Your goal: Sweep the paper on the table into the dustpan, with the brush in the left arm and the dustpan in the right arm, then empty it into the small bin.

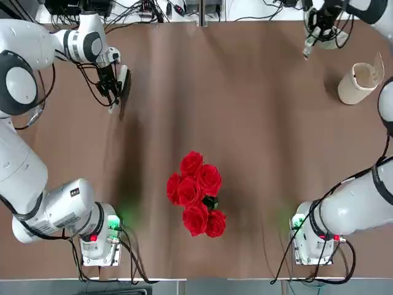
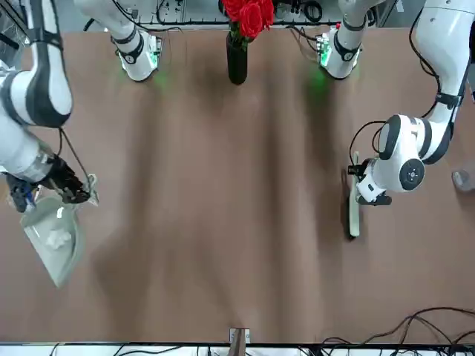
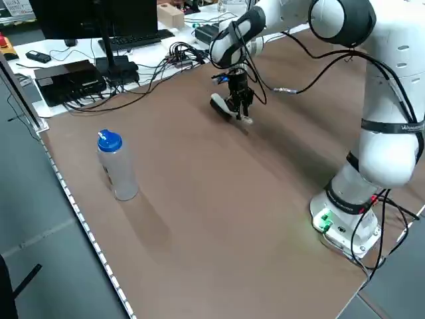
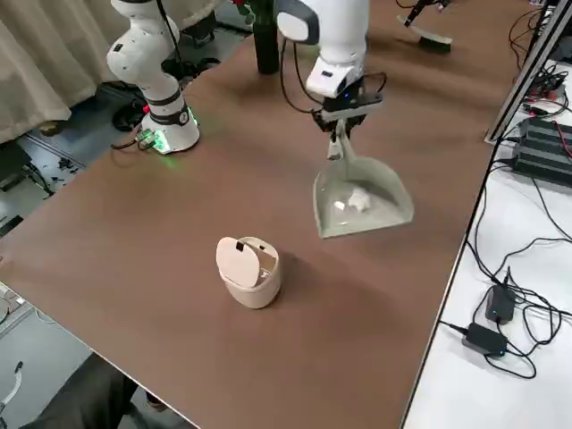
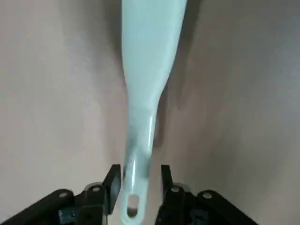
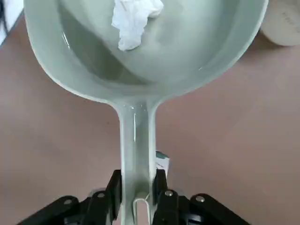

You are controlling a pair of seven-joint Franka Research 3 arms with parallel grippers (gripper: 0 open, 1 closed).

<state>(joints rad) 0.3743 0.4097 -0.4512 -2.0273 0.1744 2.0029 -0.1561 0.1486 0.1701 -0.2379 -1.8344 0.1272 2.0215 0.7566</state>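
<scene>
The dustpan (image 4: pixel 362 201) is a smooth pale grey-green plastic scoop with a rounded back wall and a short straight handle. The right gripper (image 6: pixel 137 187) is clamped on that handle, holding the pan near the far right edge of the matte brown worktop (image 1: pixel 258 123). A crumpled white paper (image 6: pixel 133 18) wad lies inside the pan. The small bin (image 4: pixel 248 271), a beige cylinder with a flap lid, stands just beside the pan, apart from it. The left gripper (image 5: pixel 138 180) has opened around the handle of the slim cream-white brush (image 2: pixel 353 208) at the far left side, its dark bristles down on the worktop. Wide bare worktop lies between them. Red roses (image 1: pixel 196 193) stand in a dark vase at the near middle.
</scene>
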